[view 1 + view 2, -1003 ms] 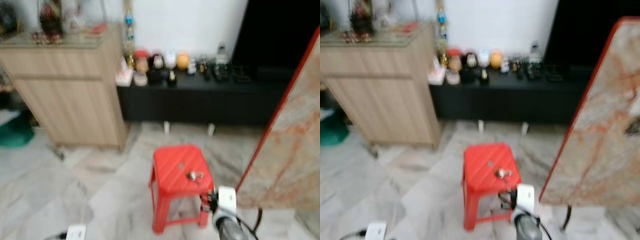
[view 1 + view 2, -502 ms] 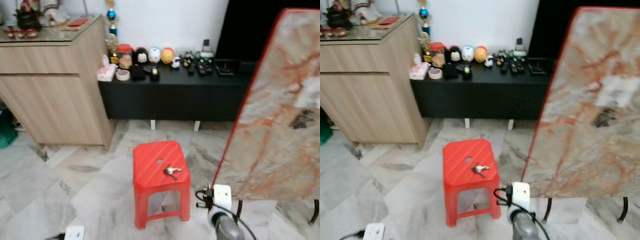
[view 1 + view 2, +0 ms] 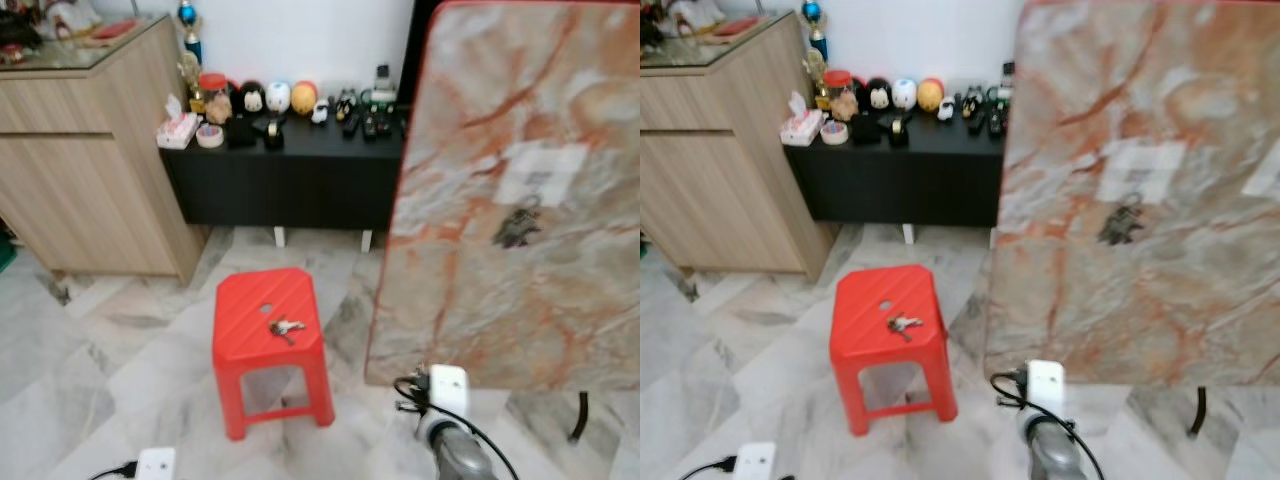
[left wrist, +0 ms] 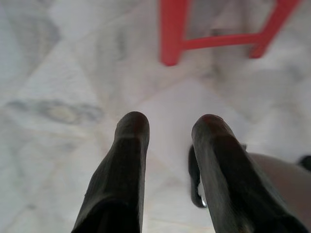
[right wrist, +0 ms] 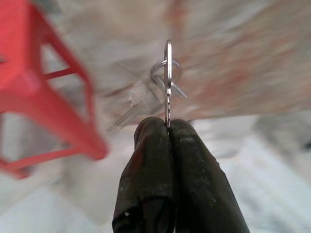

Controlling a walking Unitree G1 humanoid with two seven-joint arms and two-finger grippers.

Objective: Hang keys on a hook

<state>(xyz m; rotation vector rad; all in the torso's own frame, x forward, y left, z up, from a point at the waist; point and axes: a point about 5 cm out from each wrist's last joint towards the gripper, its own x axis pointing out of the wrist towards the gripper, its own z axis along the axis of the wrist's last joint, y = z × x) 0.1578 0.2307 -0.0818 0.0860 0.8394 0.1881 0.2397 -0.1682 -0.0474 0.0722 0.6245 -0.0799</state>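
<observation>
Head view: a small bunch of metal keys lies on a red plastic stool; another dark bunch hangs on the upright marble-patterned slab.

Left wrist: left gripper, jaws spread, above floor.

Right wrist: right gripper, jaws pinching a silver key; background blurred.

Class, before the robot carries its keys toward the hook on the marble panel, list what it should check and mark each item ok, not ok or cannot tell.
1. Right tool shut on a key: ok.
2. Ring and second key hanging free of the fingers: ok.
3. Left tool open over the floor: ok.
4. Marble panel ahead, with keys already hanging below a white patch: ok.
5. A free hook there: cannot tell.
6. Red stool, bearing another bunch, to the left of the panel: ok.
</observation>
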